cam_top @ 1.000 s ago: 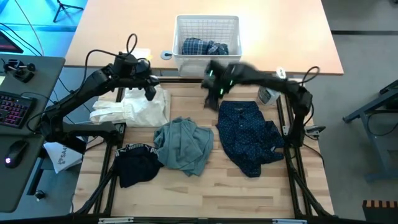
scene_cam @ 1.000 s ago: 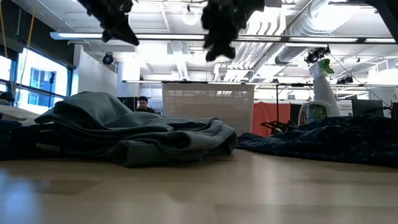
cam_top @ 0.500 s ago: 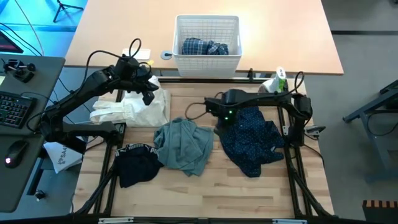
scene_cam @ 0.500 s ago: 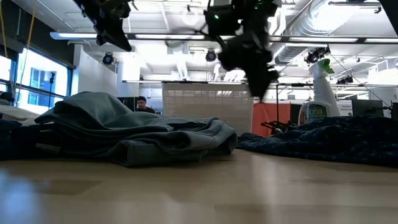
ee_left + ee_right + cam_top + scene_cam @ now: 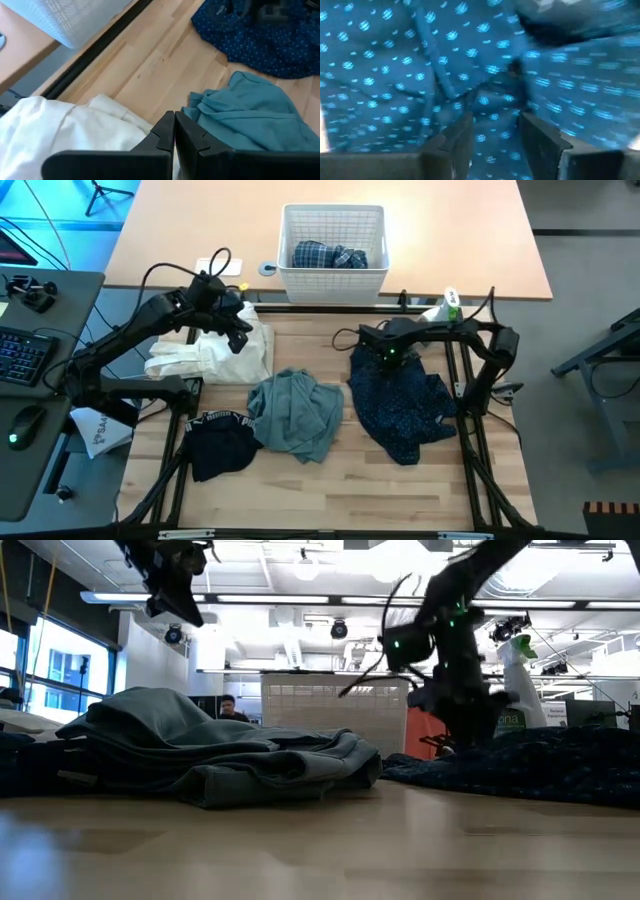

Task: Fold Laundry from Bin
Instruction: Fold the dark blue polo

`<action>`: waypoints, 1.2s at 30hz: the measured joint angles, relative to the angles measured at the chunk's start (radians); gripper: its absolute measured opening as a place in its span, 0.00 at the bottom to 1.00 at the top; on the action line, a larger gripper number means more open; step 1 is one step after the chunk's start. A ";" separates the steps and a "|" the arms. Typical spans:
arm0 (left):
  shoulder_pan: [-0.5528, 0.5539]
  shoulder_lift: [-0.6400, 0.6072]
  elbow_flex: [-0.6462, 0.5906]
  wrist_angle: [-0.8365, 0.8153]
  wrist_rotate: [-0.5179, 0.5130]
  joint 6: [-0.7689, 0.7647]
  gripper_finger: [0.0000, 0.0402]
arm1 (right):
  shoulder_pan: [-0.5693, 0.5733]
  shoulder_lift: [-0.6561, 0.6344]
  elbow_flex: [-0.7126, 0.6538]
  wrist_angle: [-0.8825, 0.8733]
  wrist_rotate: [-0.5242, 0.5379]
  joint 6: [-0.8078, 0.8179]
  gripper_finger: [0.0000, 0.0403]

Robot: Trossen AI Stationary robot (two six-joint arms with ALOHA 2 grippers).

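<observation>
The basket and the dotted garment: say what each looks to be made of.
Basket: looks like white moulded plastic, matte, judging by its fine lattice walls and solid smooth rim. Dotted garment: soft woven cloth, probably cotton or a blend, navy with small pale dots; it lies crumpled in loose folds with no sheen. The exact fibre cannot be told from its look.

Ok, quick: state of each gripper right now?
Left gripper: shut, holding nothing, above the white cloth.
Right gripper: open, down at the navy dotted shirt, nothing gripped.
</observation>
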 joint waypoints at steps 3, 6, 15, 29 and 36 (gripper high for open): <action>-0.031 0.000 0.000 0.000 0.000 -0.027 0.00 | 0.009 0.012 -0.061 0.182 -0.177 0.001 0.31; -0.072 0.000 0.000 0.001 0.000 -0.079 0.00 | 0.074 0.008 -0.087 0.333 -0.364 -0.057 0.23; -0.202 0.000 0.000 0.060 -0.003 -0.193 0.00 | 0.237 -0.151 0.001 0.287 -0.339 -0.182 0.12; -0.407 0.066 0.001 0.182 -0.110 -0.472 0.00 | 0.085 -0.230 0.003 0.108 -0.042 -0.206 0.25; -0.532 0.147 0.001 0.177 -0.156 -0.501 0.00 | 0.071 -0.151 0.002 0.077 0.142 -0.153 0.26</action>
